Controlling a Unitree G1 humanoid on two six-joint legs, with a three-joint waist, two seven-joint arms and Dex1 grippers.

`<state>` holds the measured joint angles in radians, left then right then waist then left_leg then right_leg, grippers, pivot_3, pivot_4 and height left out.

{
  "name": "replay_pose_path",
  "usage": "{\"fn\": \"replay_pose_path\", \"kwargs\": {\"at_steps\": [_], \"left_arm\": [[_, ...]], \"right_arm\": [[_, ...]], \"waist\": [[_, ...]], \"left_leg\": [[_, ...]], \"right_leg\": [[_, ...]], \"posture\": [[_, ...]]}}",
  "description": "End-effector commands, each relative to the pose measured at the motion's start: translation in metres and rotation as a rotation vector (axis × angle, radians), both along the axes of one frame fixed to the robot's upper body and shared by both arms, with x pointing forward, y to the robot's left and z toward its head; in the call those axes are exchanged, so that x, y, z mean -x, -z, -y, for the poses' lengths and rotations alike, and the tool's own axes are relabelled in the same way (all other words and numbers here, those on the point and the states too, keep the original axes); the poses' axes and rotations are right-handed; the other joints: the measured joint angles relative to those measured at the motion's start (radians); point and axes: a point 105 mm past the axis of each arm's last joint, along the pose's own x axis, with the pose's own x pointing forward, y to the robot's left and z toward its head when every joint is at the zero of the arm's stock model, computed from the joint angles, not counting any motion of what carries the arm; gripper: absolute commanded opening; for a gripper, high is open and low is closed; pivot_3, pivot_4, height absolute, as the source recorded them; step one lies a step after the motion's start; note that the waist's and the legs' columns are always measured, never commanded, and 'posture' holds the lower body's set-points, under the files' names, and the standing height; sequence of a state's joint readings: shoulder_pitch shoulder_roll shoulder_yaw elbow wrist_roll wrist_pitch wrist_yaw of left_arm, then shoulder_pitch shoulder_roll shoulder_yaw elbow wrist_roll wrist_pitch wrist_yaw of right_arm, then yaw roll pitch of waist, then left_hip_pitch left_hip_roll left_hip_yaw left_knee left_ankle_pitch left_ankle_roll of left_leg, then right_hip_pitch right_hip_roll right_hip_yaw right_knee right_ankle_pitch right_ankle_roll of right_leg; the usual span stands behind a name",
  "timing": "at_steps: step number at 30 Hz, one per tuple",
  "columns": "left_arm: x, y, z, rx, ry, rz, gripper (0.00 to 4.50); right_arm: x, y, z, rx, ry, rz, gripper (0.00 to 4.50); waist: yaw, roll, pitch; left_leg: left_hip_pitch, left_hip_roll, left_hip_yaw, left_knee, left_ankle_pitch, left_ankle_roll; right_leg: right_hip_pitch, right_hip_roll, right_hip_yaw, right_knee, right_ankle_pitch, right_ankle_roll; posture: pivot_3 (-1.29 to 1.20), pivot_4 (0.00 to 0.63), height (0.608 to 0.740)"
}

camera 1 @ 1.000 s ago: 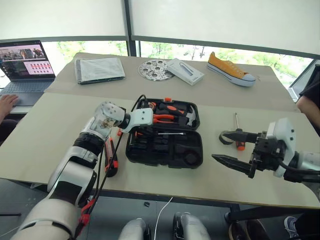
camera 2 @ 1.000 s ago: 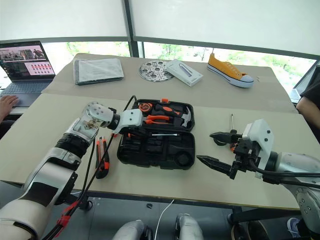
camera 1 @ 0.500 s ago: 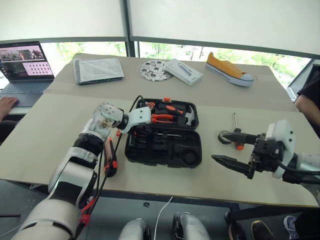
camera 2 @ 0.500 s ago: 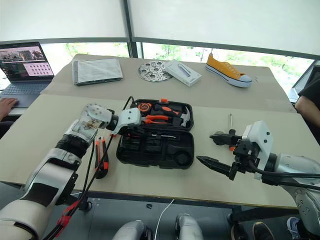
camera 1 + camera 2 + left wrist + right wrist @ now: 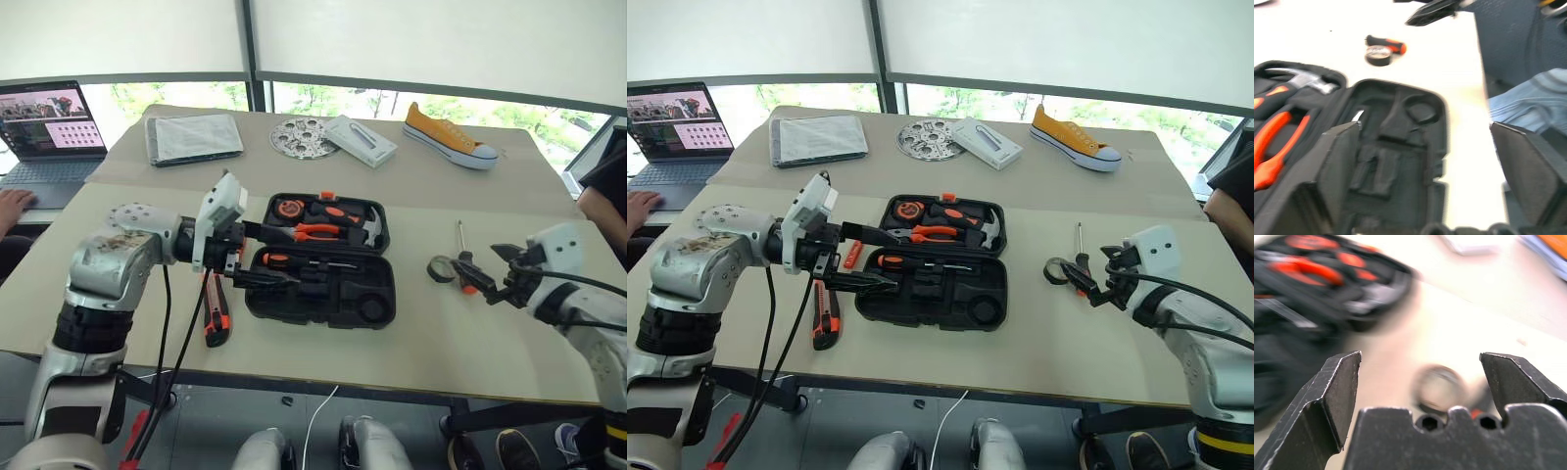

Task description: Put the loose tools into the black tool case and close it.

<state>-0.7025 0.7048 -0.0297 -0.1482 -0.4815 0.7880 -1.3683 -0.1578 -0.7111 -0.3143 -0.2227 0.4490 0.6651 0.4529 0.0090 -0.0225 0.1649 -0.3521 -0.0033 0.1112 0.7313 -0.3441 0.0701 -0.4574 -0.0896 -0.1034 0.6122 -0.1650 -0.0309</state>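
We see the black moulded-plastic tool case (image 5: 320, 259) lying open at the middle of the beige table (image 5: 118, 235), its far half holding orange-handled pliers (image 5: 315, 231), a steel-headed hammer (image 5: 372, 227) and a round tape measure (image 5: 290, 208). A black-and-orange-handled screwdriver (image 5: 304, 261) lies across the case where the two halves meet. The near half shows dark empty recesses.

Just left of the case, on the table, lies the black-and-orange utility knife (image 5: 216, 315), with a slim orange tool (image 5: 851, 255) partly hidden behind the arm beside it. To the right of the case, well apart from it, a second screwdriver with a black-and-orange handle (image 5: 463, 259) lies touching the small dark tape roll (image 5: 440, 267).

Our left gripper (image 5: 257, 256) hangs over the case's left edge, pointing toward the right across it; its two black fingers are spread wide and we see nothing between them. Our right gripper (image 5: 507, 274) is just beside the tape roll and screwdriver, fingers also spread wide apart, holding nothing.

Farther back on the table are a grey folded cloth (image 5: 193, 136), a round perforated metal disc (image 5: 305, 136), a flat white box (image 5: 361, 139) and a yellow canvas shoe (image 5: 452, 135). At the far left a person's hand (image 5: 14, 205) rests by an open laptop (image 5: 44, 129).
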Motion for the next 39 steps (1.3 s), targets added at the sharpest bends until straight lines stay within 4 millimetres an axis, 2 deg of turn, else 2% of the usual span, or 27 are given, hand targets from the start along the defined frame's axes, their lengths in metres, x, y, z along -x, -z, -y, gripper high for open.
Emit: {"fn": "replay_pose_path", "kwargs": {"at_steps": [1, 5, 10, 17, 19, 23, 27, 31, 32, 35, 39], "left_arm": [[0.006, -0.011, 0.003, 0.018, 0.015, 0.041, 4.42], [0.003, -0.011, 0.009, 0.018, 0.009, 0.065, 4.42], [0.002, -0.009, 0.009, -0.007, 0.011, 0.089, 4.42], [0.001, -0.011, 0.006, -0.015, -0.002, 0.107, 4.42], [0.002, -0.01, 0.005, -0.017, -0.005, 0.109, 4.42], [0.002, -0.008, 0.004, -0.021, -0.013, 0.11, 4.42], [0.002, -0.009, 0.005, -0.021, -0.013, 0.116, 4.42], [0.0, -0.009, 0.007, -0.018, -0.014, 0.126, 4.5], [0.0, -0.009, 0.007, -0.017, -0.013, 0.127, 4.5], [0.0, -0.008, 0.008, -0.02, -0.01, 0.132, 4.5], [-0.002, -0.009, 0.01, -0.023, -0.002, 0.141, 4.5]], "right_arm": [[-0.01, 0.002, 0.008, 0.039, 0.078, 0.012, 4.5], [-0.027, 0.016, 0.009, 0.031, 0.159, -0.007, 4.5], [-0.035, 0.026, 0.018, 0.056, 0.232, -0.029, 4.5], [-0.033, 0.013, 0.016, -0.067, 0.216, 0.031, 4.5], [-0.031, 0.014, 0.019, -0.037, 0.215, 0.027, 4.5], [-0.029, 0.027, 0.028, 0.019, 0.241, -0.015, 4.5], [-0.031, 0.045, 0.023, 0.044, 0.235, -0.054, 4.5], [-0.037, 0.052, 0.019, 0.025, 0.231, -0.059, 3.49], [-0.039, 0.053, 0.018, 0.023, 0.231, -0.059, 2.97], [-0.042, 0.053, 0.018, 0.016, 0.232, -0.058, 2.17], [-0.039, 0.051, 0.019, 0.01, 0.225, -0.06, 0.79]], "waist": [[-0.002, 0.001, 0.0], [-0.012, 0.003, 0.0], [-0.018, 0.004, 0.0], [-0.022, 0.004, 0.0], [-0.022, 0.005, 0.0], [-0.022, 0.005, 0.0], [-0.023, 0.005, 0.0], [-0.023, 0.005, 0.0], [-0.023, 0.005, 0.0], [-0.023, 0.005, 0.0], [-0.021, 0.005, 0.0]], "left_leg": [[0.0, 0.0, 0.0, 0.0, 0.0, 0.0], [0.001, 0.0, 0.001, -0.001, 0.001, -0.001], [0.001, 0.0, 0.001, -0.002, 0.002, -0.003], [0.002, 0.0, 0.001, -0.003, 0.002, -0.005], [0.002, 0.001, 0.001, -0.003, 0.002, -0.005], [0.002, 0.001, 0.001, -0.003, 0.002, -0.005], [0.004, 0.001, 0.002, -0.003, 0.002, -0.005], [0.006, 0.001, 0.002, -0.003, 0.002, -0.005], [0.006, 0.001, 0.003, -0.003, 0.002, -0.005], [0.007, 0.001, 0.003, -0.003, 0.002, -0.005], [0.007, 0.001, 0.003, -0.003, 0.002, -0.005]], "right_leg": [[0.0, 0.002, 0.0, 0.0, 0.0, 0.0], [0.0, 0.006, 0.001, 0.0, 0.0, -0.001], [0.0, 0.008, 0.001, 0.0, 0.001, -0.005], [0.0, 0.009, 0.002, 0.0, 0.001, -0.006], [0.0, 0.01, 0.002, 0.0, 0.001, -0.006], [0.0, 0.01, 0.003, 0.0, 0.001, -0.006], [0.0, 0.011, 0.005, 0.0, 0.001, -0.005], [0.001, 0.011, 0.006, 0.0, 0.0, -0.004], [0.001, 0.011, 0.006, 0.001, 0.0, -0.004], [0.002, 0.011, 0.007, 0.001, 0.0, -0.004], [0.002, 0.01, 0.007, 0.001, 0.001, -0.005]], "posture": [[0.0, 0.15, 0.733], [0.0, 0.15, 0.733], [0.0, 0.15, 0.733], [0.0, 0.15, 0.733], [0.0, 0.15, 0.733], [0.0, 0.15, 0.733], [0.0, 0.15, 0.733], [0.0, 0.15, 0.733], [0.0, 0.15, 0.733], [0.0, 0.15, 0.733], [0.0, 0.15, 0.733]]}}
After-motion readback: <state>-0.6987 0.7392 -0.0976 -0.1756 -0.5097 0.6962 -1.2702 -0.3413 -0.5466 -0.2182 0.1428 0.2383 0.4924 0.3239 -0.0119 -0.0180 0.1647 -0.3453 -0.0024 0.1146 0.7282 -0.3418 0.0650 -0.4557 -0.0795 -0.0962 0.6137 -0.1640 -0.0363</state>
